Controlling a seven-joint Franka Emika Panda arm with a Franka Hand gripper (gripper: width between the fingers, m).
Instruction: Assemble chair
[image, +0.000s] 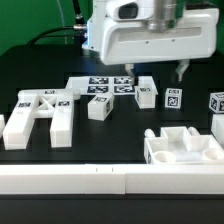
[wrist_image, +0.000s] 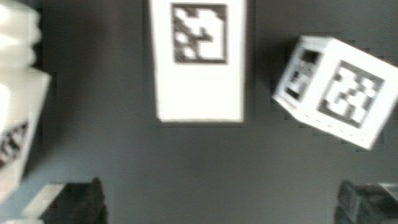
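Observation:
The chair's white tagged parts lie loose on the black table. In the exterior view, a cross-braced plate (image: 40, 112) lies at the left and a notched block (image: 180, 148) at the front right. Small blocks (image: 98, 108) (image: 146, 95) (image: 174, 99) (image: 217, 103) sit across the middle. My gripper (image: 153, 75) hangs open above the two middle blocks, touching neither. In the wrist view an upright tagged bar (wrist_image: 199, 60) and a tilted tagged block (wrist_image: 338, 90) lie ahead of my gripper (wrist_image: 221, 205). Its dark fingertips (wrist_image: 71, 200) stand wide apart with bare table between them.
The marker board (image: 100, 87) lies flat behind the blocks. A long white rail (image: 110, 182) runs along the front edge. Another white part (wrist_image: 18, 100) shows at the wrist view's edge beside the tagged bar.

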